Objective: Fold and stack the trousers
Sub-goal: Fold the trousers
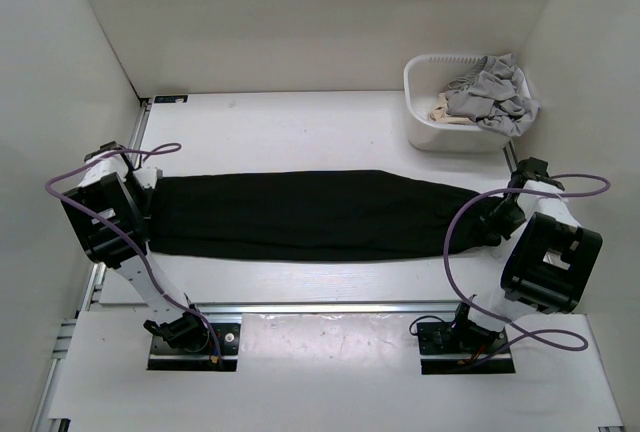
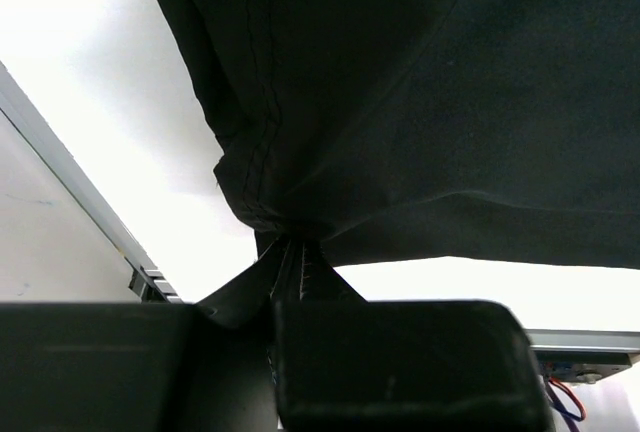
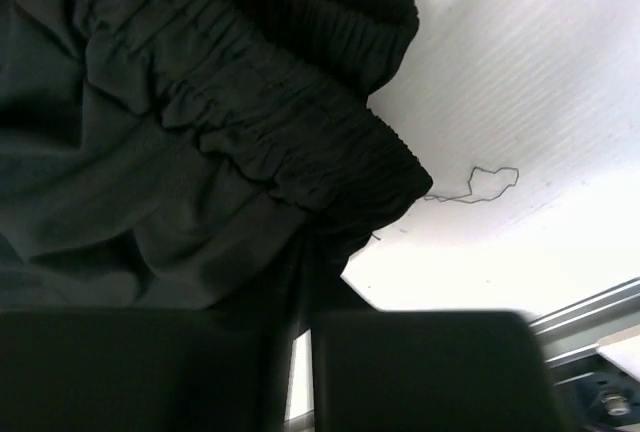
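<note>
— Where are the trousers (image 1: 300,214)?
— Stretched flat on the tabletop (image 1: 300,132), nearer the arms than the basket (image 1: 415,102).
— And the grips?
— The left end effector (image 2: 290,252) pinches the end far from the basket; the right end effector (image 3: 305,282) is clamped on the waistband near it.

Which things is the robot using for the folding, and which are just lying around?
For the job: long black soft-fabric trousers.
Just lying about: white plastic basket, crumpled light grey garment, small beige cloth.
</note>
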Controlling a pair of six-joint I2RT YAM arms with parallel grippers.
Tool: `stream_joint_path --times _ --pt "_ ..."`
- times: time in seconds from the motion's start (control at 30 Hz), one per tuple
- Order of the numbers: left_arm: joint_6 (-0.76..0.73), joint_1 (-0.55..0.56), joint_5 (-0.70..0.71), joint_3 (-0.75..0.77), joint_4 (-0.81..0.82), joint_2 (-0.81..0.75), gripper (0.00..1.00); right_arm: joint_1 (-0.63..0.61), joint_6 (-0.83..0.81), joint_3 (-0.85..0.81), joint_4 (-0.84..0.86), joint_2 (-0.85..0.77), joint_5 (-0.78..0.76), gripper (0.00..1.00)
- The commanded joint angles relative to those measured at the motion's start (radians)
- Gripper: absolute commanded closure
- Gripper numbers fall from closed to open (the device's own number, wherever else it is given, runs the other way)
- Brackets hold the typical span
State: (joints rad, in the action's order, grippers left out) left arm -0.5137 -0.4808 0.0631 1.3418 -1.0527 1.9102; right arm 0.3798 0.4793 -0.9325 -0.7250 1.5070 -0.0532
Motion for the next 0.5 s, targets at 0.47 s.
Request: stream_joint_path --times 0.47 --pt "-0.112 -0.005 0.087 0.143 -0.018 -0.100 0.86 0.063 0.015 -0.143 -0.099 -0.142 -0.082 1.00"
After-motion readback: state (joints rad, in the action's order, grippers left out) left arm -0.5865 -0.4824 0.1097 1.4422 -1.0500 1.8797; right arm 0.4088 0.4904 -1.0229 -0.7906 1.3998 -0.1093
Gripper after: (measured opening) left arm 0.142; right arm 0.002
